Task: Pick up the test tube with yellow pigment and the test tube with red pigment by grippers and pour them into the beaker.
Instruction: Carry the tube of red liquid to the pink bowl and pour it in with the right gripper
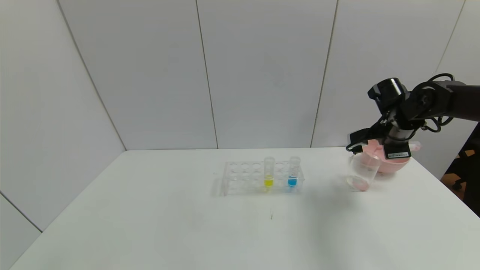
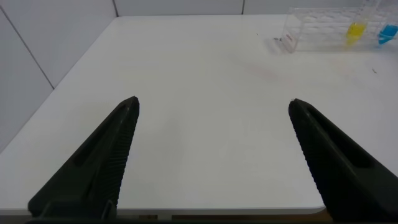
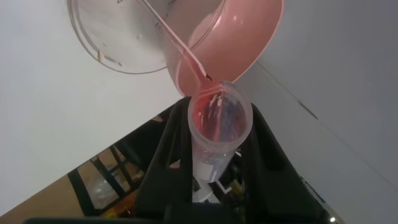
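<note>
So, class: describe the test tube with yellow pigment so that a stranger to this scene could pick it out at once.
Start at the white table and find the clear rack near its middle. Two tubes stand upright in it, side by side; the test tube with yellow pigment is the one on the robot's left. Its liquid is bright yellow, whereas its neighbour holds blue.

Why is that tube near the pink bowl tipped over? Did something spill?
No spill shows. The right tool holds the test tube with red pigment tilted on purpose, and a red stream runs from its mouth into the beaker beside the pink bowl. The yellow tube and blue tube stand upright in the rack.
</note>
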